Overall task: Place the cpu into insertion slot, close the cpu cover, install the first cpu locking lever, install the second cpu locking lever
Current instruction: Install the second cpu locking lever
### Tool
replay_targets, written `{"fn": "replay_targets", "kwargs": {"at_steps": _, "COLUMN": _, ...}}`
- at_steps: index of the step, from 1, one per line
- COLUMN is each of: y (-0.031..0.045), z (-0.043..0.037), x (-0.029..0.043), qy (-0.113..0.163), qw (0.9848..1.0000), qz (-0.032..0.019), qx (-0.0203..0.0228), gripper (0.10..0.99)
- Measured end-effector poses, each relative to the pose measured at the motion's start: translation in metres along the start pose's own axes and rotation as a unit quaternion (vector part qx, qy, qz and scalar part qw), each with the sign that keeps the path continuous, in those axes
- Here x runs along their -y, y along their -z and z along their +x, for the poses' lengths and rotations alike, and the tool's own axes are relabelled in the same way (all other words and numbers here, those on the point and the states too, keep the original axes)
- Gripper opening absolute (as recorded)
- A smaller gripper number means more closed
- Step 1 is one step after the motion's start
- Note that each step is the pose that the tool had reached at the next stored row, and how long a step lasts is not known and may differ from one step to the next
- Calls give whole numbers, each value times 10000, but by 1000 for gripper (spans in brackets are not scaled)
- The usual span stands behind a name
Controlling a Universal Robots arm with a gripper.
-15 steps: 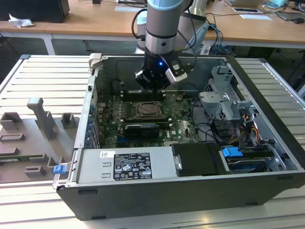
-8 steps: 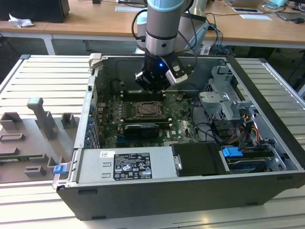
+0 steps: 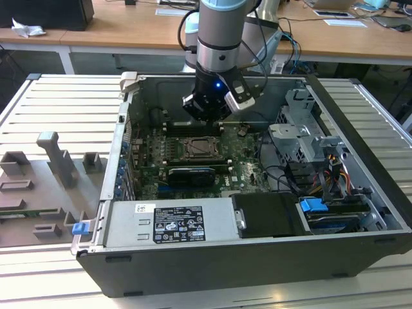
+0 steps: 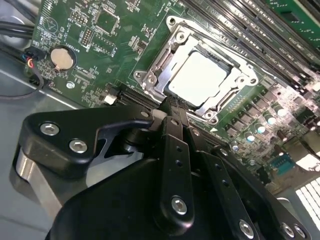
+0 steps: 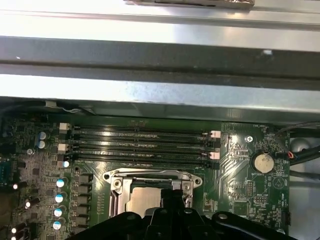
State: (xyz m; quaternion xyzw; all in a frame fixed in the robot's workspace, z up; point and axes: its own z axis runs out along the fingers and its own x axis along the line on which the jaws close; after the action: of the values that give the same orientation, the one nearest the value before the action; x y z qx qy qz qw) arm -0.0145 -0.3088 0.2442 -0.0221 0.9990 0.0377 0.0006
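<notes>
Slot (image 4: 200, 80): mid-frame in the second wrist view, chip (image 4: 197, 77) seated inside, cover (image 4: 172, 47) down.
Pincer (image 4: 170, 107): closed, empty, just beside the slot.

The cpu (image 4: 200, 78) is a flat square chip with a pale silver-beige face, lying level inside the insertion slot (image 4: 165, 60), its face showing through the central opening. In the first wrist view the cpu (image 5: 143, 198) shows as a pale square, partly hidden along one edge.

The cpu cover (image 4: 240, 82) is a silver metal frame with a square cut-out; it lies down flat over the chip's edges, framing the face on all sides. In the first wrist view the cpu cover (image 5: 150, 176) sits just beside the long black memory slots.

In the exterior view the insertion slot (image 3: 196, 149) lies near the middle of the green board, inside the open computer case.
</notes>
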Motion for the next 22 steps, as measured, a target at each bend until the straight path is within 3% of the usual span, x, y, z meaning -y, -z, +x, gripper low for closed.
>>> {"fn": "replay_targets", "kwargs": {"at_steps": 12, "y": 24, "z": 7, "x": 161, "qy": 0, "qw": 10000, "qz": -3, "qx": 0, "gripper": 106}}
{"fn": "replay_targets", "kwargs": {"at_steps": 14, "y": 92, "z": 8, "x": 162, "qy": -1, "qw": 10000, "qz": -3, "qx": 1, "gripper": 106}}
{"fn": "replay_targets", "kwargs": {"at_steps": 16, "y": 111, "z": 7, "x": 171, "qy": 1, "qw": 10000, "qz": -5, "qx": 0, "gripper": 106}}
{"fn": "replay_targets", "kwargs": {"at_steps": 22, "y": 121, "z": 13, "x": 291, "qy": 0, "qw": 10000, "qz": -11, "qx": 1, "gripper": 106}}
